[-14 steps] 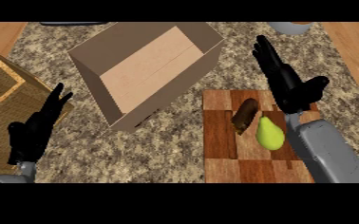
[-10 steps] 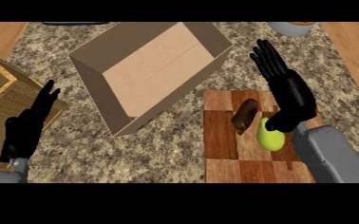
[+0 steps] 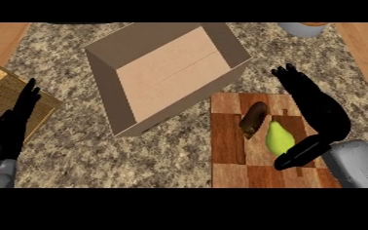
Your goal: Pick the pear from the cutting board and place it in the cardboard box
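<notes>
A yellow-green pear [image 3: 279,138] lies on the checkered wooden cutting board [image 3: 230,165] at the lower right. My right hand [image 3: 321,113] hovers just right of the pear, fingers straight and pointing away, thumb [image 3: 296,154] stretched below the fruit; it is open and holds nothing. The open cardboard box [image 3: 167,73] stands at centre left of the board, tilted, with nothing inside. My left hand [image 3: 17,122] rests open at the left edge, fingers up.
A dark brown oblong item [image 3: 253,117] lies on the board beside the pear. A woven wooden basket [image 3: 20,97] sits under my left hand. A grey pot [image 3: 303,28] stands at the far right edge of the granite counter.
My right hand has dropped down and nearer to the pear, its thumb now spread below the fruit. The view has shifted slightly. The pear has stayed put.
</notes>
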Controlling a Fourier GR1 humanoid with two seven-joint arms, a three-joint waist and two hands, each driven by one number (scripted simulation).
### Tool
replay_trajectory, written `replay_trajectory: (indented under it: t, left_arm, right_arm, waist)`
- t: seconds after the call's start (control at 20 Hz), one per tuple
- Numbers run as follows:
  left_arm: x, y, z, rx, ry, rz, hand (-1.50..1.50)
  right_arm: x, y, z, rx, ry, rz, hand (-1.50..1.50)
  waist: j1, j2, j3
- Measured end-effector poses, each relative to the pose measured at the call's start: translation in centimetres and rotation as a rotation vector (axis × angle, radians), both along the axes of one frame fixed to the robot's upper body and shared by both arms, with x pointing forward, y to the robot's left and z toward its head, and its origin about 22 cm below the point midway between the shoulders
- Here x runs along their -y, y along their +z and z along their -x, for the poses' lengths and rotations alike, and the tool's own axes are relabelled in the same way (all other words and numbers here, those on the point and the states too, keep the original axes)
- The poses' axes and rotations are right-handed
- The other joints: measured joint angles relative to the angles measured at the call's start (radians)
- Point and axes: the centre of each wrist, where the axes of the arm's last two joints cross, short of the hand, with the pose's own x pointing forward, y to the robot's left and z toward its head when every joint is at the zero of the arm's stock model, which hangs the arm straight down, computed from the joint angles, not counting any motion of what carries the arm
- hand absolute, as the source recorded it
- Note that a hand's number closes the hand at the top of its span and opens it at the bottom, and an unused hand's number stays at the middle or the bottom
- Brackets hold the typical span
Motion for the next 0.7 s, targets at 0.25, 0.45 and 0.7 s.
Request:
replay_trajectory:
  t: [0.25, 0.45, 0.7]
  left_arm:
    - [0.3, 0.0, -0.4, -0.004, 0.006, -0.016, 0.00]
    - [0.2, 0.2, -0.8, -0.006, 0.005, -0.024, 0.00]
    - [0.4, 0.4, -1.3, -0.014, 0.002, -0.033, 0.00]
  right_arm:
    - [2.4, -1.5, 0.6, 0.035, -0.016, -0.027, -1.50]
    - [5.1, -0.7, 0.2, 0.124, -0.092, 0.085, -1.50]
    - [7.9, 0.7, -0.2, 0.231, -0.124, 0.330, -1.50]
  waist:
    - [0.016, 0.008, 0.000]
    - [0.023, 0.007, -0.002]
    - [0.032, 0.004, -0.005]
